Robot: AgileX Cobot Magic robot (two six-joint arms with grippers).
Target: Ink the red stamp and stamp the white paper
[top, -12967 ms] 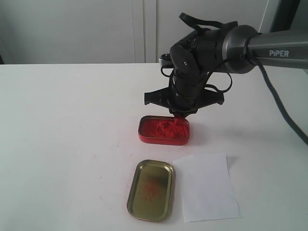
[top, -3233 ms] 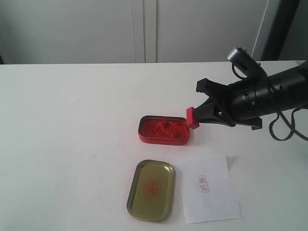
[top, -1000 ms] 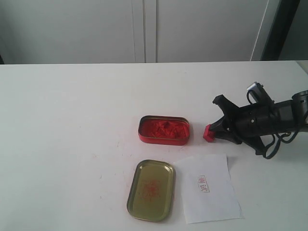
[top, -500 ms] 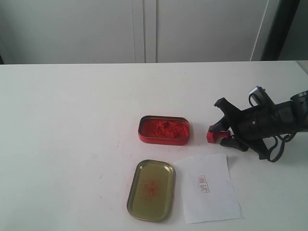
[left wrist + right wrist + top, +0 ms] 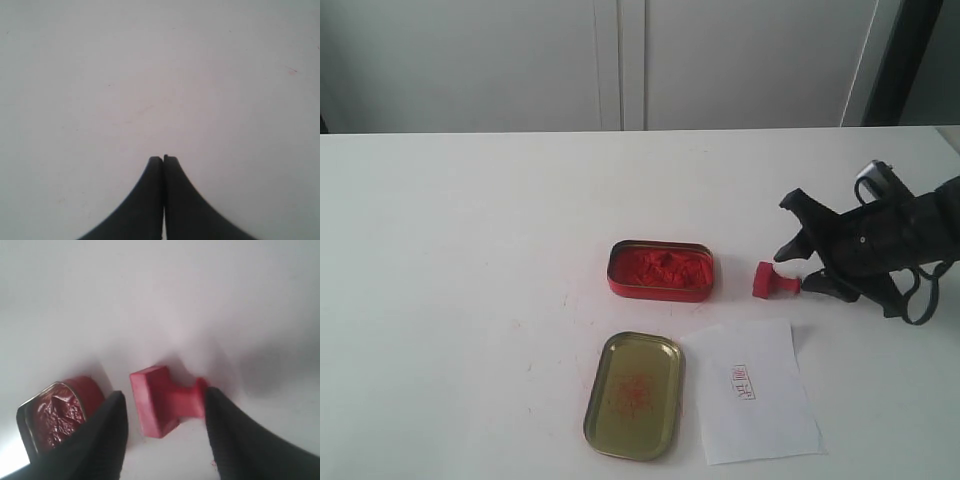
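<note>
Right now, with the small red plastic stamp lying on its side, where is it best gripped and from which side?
Grip the small red plastic stamp by its narrow stubby handle, coming from the side away from the rounded red ink tin. It lies tipped over, square base toward the tin, handle pointing at the open right hand.

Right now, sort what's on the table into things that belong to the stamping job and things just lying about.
Belongs to the job:
red stamp, lying on its side
white paper, already bearing a red print
red ink tin, open

Just lying about:
gold lid, red-smeared, beside the paper
</note>
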